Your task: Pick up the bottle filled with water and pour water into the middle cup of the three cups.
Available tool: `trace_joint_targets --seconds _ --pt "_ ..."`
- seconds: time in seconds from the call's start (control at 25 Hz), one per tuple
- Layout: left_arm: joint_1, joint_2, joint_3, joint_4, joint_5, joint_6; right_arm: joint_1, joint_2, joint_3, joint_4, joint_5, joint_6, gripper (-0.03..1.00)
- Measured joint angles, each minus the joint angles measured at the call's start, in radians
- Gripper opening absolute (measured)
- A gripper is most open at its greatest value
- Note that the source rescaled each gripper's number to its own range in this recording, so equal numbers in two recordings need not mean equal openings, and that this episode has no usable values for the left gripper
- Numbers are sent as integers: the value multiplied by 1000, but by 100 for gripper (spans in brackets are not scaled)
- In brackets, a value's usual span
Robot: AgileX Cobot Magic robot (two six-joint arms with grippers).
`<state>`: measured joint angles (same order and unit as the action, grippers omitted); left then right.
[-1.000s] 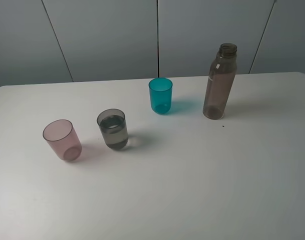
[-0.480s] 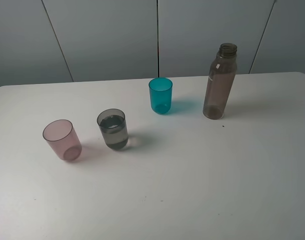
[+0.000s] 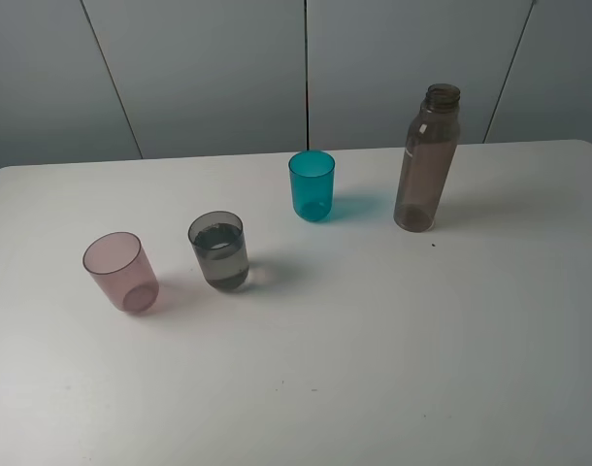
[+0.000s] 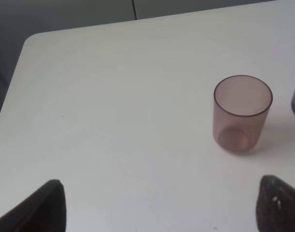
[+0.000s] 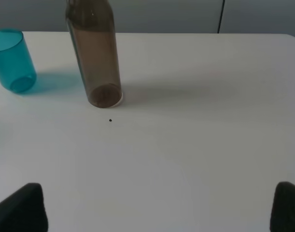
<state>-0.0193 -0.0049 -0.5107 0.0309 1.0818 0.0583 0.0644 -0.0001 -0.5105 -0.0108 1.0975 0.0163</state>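
On the white table [image 3: 393, 349] there are three cups and one bottle [image 3: 427, 160], which stands upright at the far right, apart from the teal cup [image 3: 312, 184]. The grey middle cup [image 3: 218, 250] holds water, while the pink cup [image 3: 120, 271] looks empty. The left gripper [image 4: 157, 205] and the right gripper [image 5: 157, 208] both have their jaws spread wide, holding nothing.

On the white table [image 3: 393, 340] three cups run in a slanting line: the pink cup [image 3: 120, 271] nearest the front left, the middle cup [image 3: 218, 250] beside it with water inside, and the teal cup [image 3: 312, 184] farther back. The bottle [image 3: 427, 158] stands upright, uncapped, to the right of the teal cup, apart from it.
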Motion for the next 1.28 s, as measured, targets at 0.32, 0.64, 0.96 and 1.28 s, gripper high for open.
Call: trace_joint_targets --seconds 0.32,0.64,0.96,1.28 --pt "0 0 0 0 0 0 -13 0 0 11 0 -32 100" --pt "0 0 0 0 0 0 -13 0 0 17 0 -55 100" --pt "0 0 0 0 0 0 -13 0 0 -3 0 -16 100" --pt "0 0 0 0 0 0 -13 0 0 -3 0 -16 100"
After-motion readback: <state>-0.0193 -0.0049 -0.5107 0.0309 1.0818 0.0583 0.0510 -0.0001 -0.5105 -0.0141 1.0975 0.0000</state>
